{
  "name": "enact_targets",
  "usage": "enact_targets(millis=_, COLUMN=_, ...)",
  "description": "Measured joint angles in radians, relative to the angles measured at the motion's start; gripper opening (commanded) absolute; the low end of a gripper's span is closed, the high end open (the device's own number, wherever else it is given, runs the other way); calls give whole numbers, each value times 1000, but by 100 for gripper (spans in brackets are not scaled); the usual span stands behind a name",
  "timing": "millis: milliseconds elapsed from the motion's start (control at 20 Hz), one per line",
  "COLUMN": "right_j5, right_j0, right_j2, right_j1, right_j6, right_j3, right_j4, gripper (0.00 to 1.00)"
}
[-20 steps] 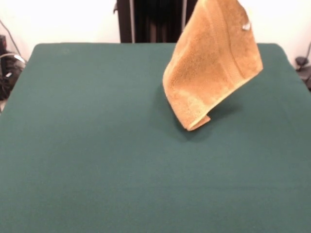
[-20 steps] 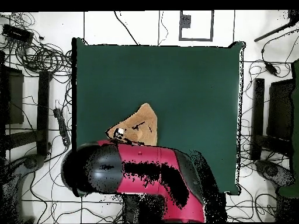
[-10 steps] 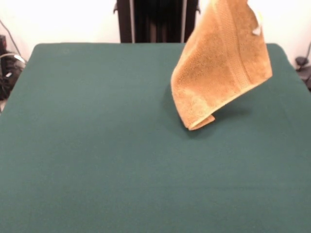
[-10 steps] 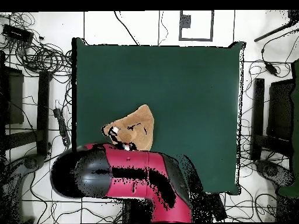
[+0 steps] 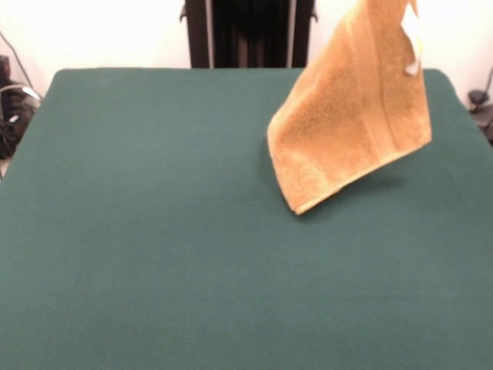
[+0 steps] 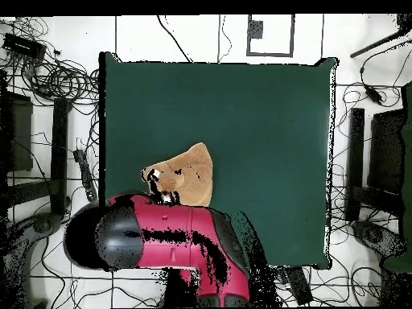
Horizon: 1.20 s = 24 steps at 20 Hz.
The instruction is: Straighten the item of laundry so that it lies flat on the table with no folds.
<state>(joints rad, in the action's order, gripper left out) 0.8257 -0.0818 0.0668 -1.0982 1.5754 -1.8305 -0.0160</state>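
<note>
In the front view the towel hangs in the air over the right far part of the table, its top running out of the picture at the upper edge. It hangs as a slanted sheet, wide through the middle and narrowing to a low corner at the lower left; that corner is at or just above the green cloth, and I cannot tell whether it touches. A woven band runs down the towel near its right side. A small white label shows at the upper right edge. A faint shadow lies on the table beside and under the low corner. This view shows neither the arm nor the gripper.

The overhead view shows what the front one lacks: the red and black arm reaching over the table's near edge, its bulk covering that side of the towel. From above, the towel reads as a small bunched tan shape with a point toward the table's middle, close to the left side of the table. Something small and white shows just where the arm meets the cloth. The gripper itself is mostly covered by the arm, but its jaws are closed on the towel.
</note>
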Motion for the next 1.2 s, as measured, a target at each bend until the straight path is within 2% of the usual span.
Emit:
enact_targets(millis=300, right_j5=-66, right_j0=-18, right_j2=14, right_j1=65, right_j6=21, right_j3=0, right_j4=-1, gripper=0)
enact_targets(millis=800, right_j5=-204, right_j0=-52, right_j2=39, right_j1=149, right_j6=136, right_j3=-13, right_j4=-53, gripper=0)
enact_targets(millis=1200, right_j5=-260, right_j0=-92, right_j2=58, right_j1=138, right_j6=197, right_j3=-89, right_j4=-104, gripper=0)
